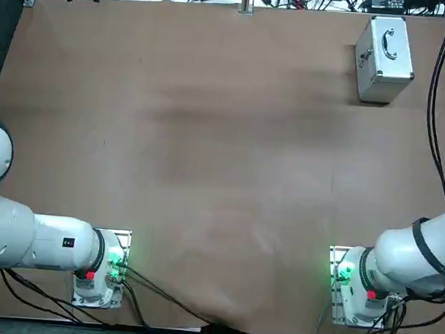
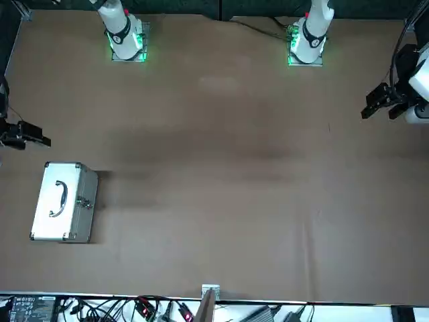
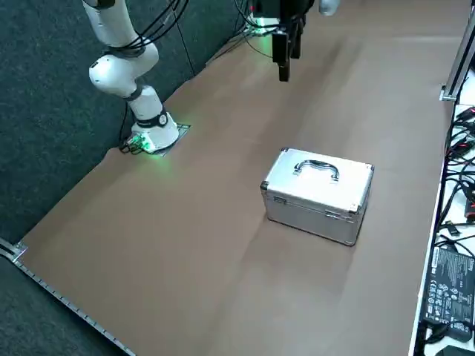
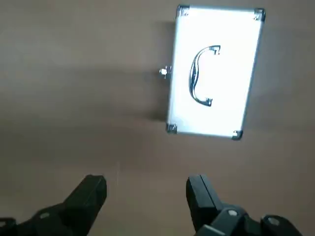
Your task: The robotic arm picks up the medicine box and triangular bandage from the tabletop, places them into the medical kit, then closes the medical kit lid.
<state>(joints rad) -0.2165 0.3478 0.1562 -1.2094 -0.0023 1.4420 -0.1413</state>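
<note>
Black two-finger right gripper [image 4: 147,179] is hanging raised toward the robot's right edge of the brown table [image 1: 207,173], its fingers standing well apart, holding nothing between them. It is keeping clear of the tabletop and pointing down at it. From the gripper, the white glossy jointed robotic arm with dark bands [image 1: 419,249] is running back to its base at the robot's near edge of the table.

Farther out, the small boxy silver aluminium medical kit with metal corners [image 1: 384,67] is sitting flat and upright by the table's far right corner, well apart from the gripper. Its long axis is running roughly from the near edge toward the far edge, slightly askew. The flat silver metal lid [image 3: 319,185] is lying closed and facing up. The curved metal handle [image 4: 195,76] is stretching along that same long axis, and the metal latch [image 4: 166,72] is facing the robot's left.
</note>
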